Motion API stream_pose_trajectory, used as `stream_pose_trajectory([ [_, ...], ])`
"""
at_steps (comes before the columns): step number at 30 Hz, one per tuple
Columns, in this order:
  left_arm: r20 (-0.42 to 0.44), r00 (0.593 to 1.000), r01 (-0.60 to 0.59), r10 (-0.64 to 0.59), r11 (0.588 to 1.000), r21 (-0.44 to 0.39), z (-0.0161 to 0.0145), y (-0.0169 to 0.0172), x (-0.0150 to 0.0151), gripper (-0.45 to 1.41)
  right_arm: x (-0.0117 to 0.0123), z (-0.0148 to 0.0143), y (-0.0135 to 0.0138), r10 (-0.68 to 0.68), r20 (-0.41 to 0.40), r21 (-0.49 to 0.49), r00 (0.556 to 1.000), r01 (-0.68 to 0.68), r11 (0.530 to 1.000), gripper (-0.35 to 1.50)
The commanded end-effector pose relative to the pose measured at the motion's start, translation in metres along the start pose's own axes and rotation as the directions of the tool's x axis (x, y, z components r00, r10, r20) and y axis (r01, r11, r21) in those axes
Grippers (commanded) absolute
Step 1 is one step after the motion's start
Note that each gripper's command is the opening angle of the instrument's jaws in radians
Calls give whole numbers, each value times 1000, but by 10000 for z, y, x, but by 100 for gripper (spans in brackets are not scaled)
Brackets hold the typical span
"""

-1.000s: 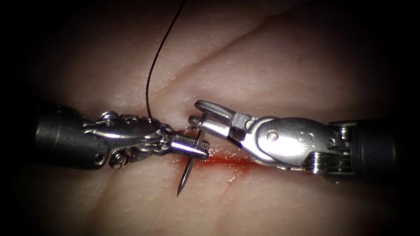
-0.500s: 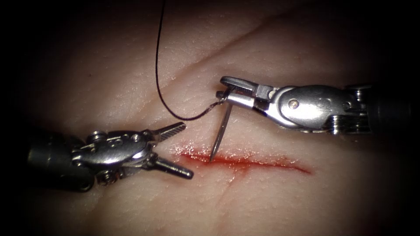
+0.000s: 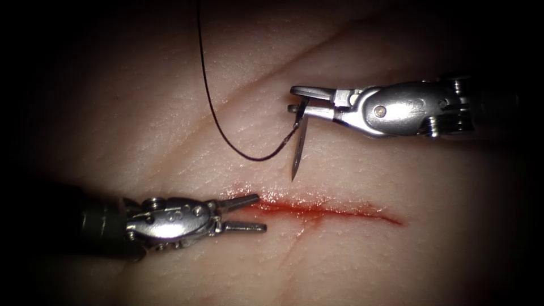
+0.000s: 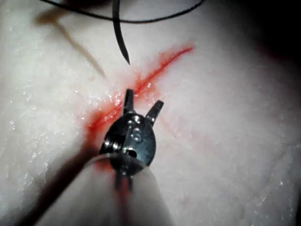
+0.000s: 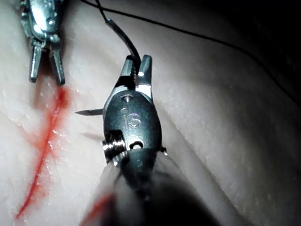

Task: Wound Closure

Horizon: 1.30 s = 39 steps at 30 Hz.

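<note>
Pale tissue (image 3: 170, 113) fills the background; the needle (image 3: 297, 148) hangs clear above the cut (image 3: 328, 209), tip down, thread (image 3: 211, 102) trailing off its tail. Right end effector (image 3: 299, 101) is clamped near the tail, so I'd aim square to the edge; left end effector (image 3: 249, 213) sits wide and empty at the cut's left end.

The thread (image 3: 211, 96) runs off the endoscope picture's top edge — its far end unseen — while the needle (image 5: 123, 40) (mid-curve) passes behind the right tool (image 5: 137, 68).
</note>
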Motion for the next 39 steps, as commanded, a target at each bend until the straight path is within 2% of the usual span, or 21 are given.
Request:
stream_pose_trajectory([
  [1, 16, 1000, -1, 1, 1000, 0, 9, 0, -8, 24, -9, 10, -4, -30, -3, 5, 1000, 30, 1000, -35],
  [6, 74, 997, -11, 8, 999, 35, 18, -9, -17, 4, -16, 12, -10, -101, -19, 22, 995, 102, 995, -35],
  [9, 163, 985, -60, 48, 996, 71, 24, -11, -36, -8, -14, 16, -12, -139, -43, 20, 989, 140, 990, -35],
  [15, 265, 961, -103, 74, 990, 98, 31, -8, -68, -10, -9, 30, -18, -165, -61, 14, 984, 167, 986, -35],
  [19, 275, 959, -107, 73, 988, 112, 31, -6, -75, -8, -10, 33, -16, -189, -65, 10, 980, 190, 982, -35],
  [29, 279, 958, -107, 71, 988, 115, 27, 14, -68, -5, -18, 31, -13, -248, -66, 2, 966, 249, 969, -35],
  [33, 278, 958, -109, 75, 988, 109, 26, 21, -65, -3, -22, 34, -16, -259, -61, 0, 964, 260, 966, -35],
  [39, 279, 957, -109, 76, 989, 104, 21, 25, -58, -1, -40, 37, -31, -282, -41, 8, 958, 283, 959, -35],
])
